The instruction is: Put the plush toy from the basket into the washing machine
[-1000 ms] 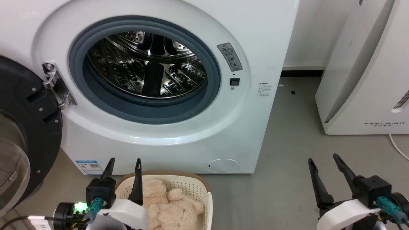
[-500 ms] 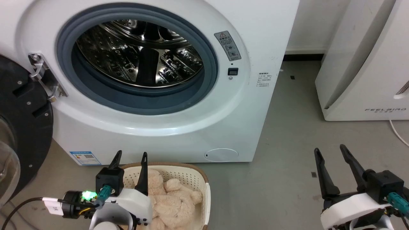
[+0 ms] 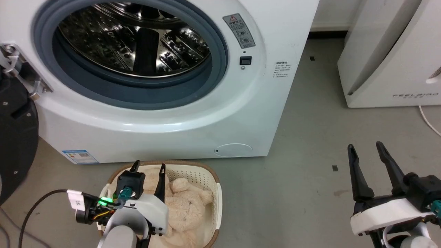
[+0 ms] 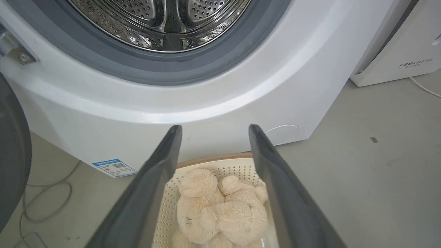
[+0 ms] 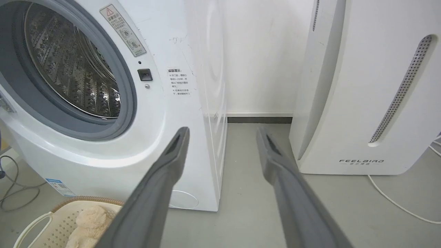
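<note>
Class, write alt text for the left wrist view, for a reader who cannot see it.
The open left gripper points at a cream plush toy lying in a perforated basket on the floor, before a white washing machine.

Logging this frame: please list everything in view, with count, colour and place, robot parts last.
washing machine: one, white with a grey door seal, straight ahead
drum: one, shiny steel, inside the washing machine, no laundry visible
door: one, black-framed, swung open at far left
basket: one, cream with a brown rim, on the floor in front of the washing machine
plush toy: one, cream-beige, lying in the basket
appliance: one, white, right of the washing machine
cord: one, white, on the floor by the appliance
floor: grey
left pincer: one, dark fingers, open, above the basket
right pincer: one, dark fingers, open, over bare floor at right
</note>
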Tool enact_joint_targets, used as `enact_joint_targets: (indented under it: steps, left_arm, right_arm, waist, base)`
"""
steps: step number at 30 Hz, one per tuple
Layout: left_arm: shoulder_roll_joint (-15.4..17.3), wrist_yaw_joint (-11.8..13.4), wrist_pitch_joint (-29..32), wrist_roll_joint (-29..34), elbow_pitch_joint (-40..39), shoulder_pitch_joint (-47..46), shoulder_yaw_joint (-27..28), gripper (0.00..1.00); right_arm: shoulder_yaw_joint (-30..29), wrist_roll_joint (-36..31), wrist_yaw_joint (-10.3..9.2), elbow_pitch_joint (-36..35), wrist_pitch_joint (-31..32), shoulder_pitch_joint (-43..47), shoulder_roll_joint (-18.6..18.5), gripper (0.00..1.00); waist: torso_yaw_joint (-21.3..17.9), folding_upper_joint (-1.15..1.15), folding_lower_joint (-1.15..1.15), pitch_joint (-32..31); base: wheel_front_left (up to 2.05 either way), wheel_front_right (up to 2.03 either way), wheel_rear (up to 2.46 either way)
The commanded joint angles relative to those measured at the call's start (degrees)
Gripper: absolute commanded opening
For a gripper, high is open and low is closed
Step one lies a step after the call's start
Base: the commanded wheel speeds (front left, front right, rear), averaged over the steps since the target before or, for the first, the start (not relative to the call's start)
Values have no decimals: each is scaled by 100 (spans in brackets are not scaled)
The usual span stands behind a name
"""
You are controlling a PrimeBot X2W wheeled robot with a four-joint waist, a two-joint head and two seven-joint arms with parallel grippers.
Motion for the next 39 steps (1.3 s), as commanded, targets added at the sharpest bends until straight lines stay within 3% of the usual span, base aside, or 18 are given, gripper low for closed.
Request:
enact_joint_targets:
  steps: [1,21,39]
  left_arm:
    - [53,-27,-60,20,165,-170,-46,100]
    - [511,-137,251,208,1590,-1094,-555,100]
    - [1076,-321,661,682,2664,-2068,-1423,100]
  right_arm:
    - [-28,70,-2,-46,-58,-123,-2,100]
    - [-125,457,-3,-168,-285,-593,-2,100]
    - [-207,790,-4,-370,-499,-1033,-2,100]
  waist:
    - [-43,0,0,90]
    - [-354,0,0,1092]
    - [-609,0,0,2252]
  base:
    - [0,0,0]
    - [0,0,0]
    - [0,0,0]
